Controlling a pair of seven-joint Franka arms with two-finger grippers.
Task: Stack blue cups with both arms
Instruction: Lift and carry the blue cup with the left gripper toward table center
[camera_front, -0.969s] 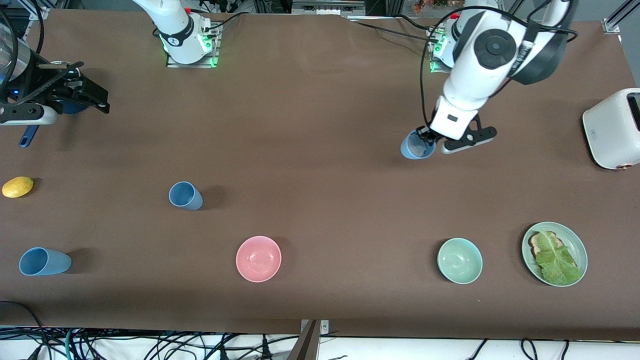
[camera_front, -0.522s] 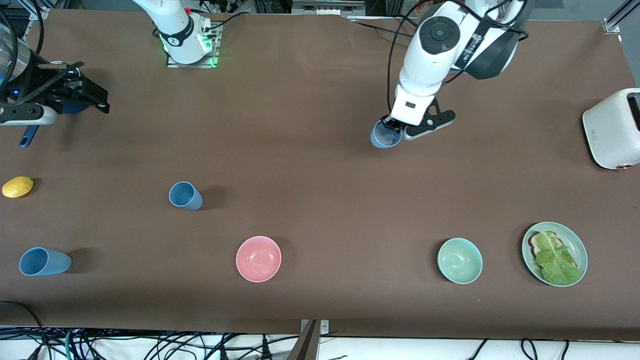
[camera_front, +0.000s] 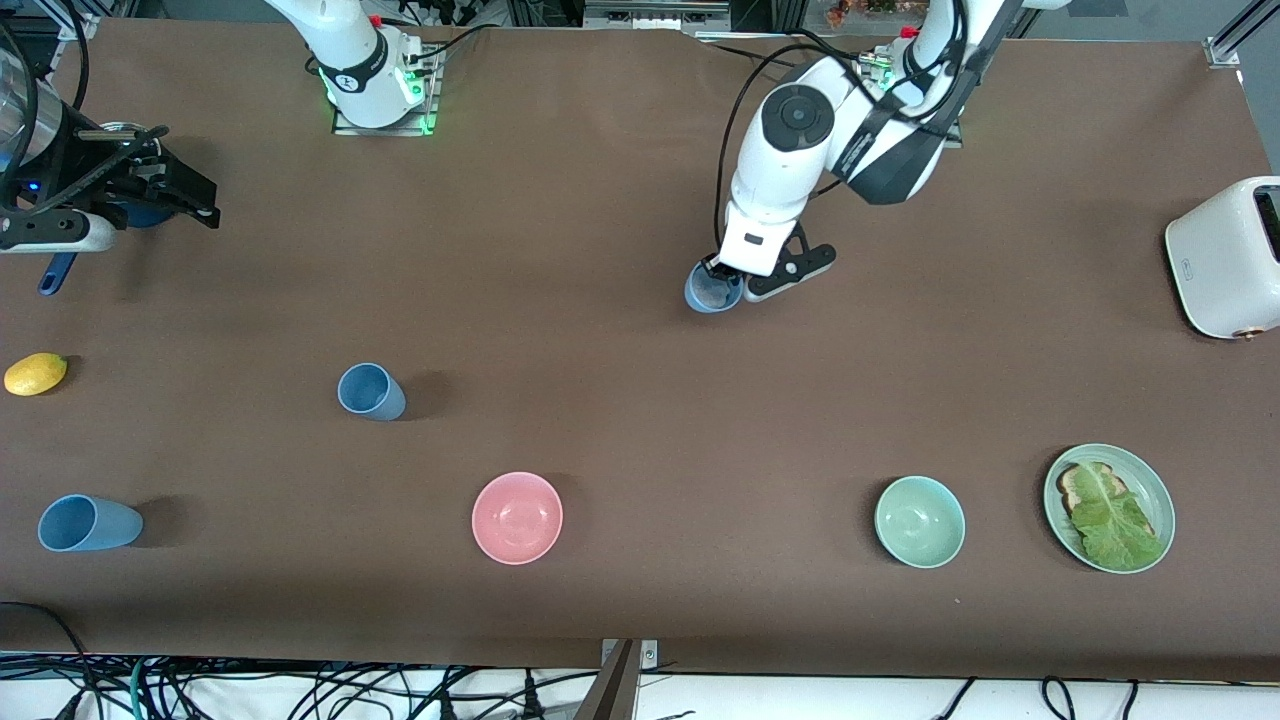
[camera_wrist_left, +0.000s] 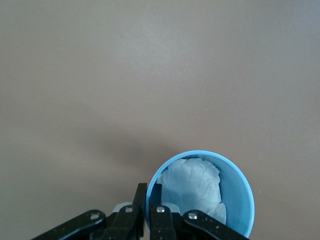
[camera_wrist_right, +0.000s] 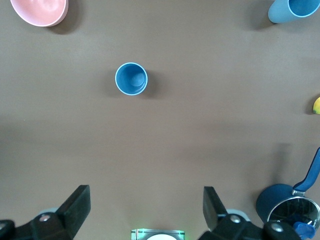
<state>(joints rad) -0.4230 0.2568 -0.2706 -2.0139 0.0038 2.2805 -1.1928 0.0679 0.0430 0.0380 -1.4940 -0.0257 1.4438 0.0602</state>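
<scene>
Brown cloth-covered surface (camera_front: 600, 180), cables hanging past its edge nearest the front camera. Left gripper (camera_front: 722, 275), over the middle of the surface, fingers pinching the rim of one blue cup (camera_front: 712, 292); the left wrist view shows crumpled white stuff inside this held cup (camera_wrist_left: 200, 192), its nature not discernible, and the cup's base cut off. Right gripper (camera_front: 165, 190), waiting over the corner at the right arm's end, fingers spread wide and holding nothing; much of its arm is cut off by the frame. Beneath it a dark-blue pot (camera_wrist_right: 287, 205), largely hidden, only the handle (camera_front: 55, 272) clear from the front. Second blue cup (camera_front: 371, 391), upright, toward the right arm's end, well apart from the held one. Third blue cup (camera_front: 88, 523), standing upright near the corner closest to the front camera at the right arm's end. Yellow fruit (camera_front: 35, 373) at that end's edge. Pink bowl (camera_front: 517, 517) and green bowl (camera_front: 919, 521) along the nearest edge. Green plate (camera_front: 1160, 490) bearing toast and lettuce. White toaster (camera_front: 1225, 255), partly cut off at the left arm's end.
</scene>
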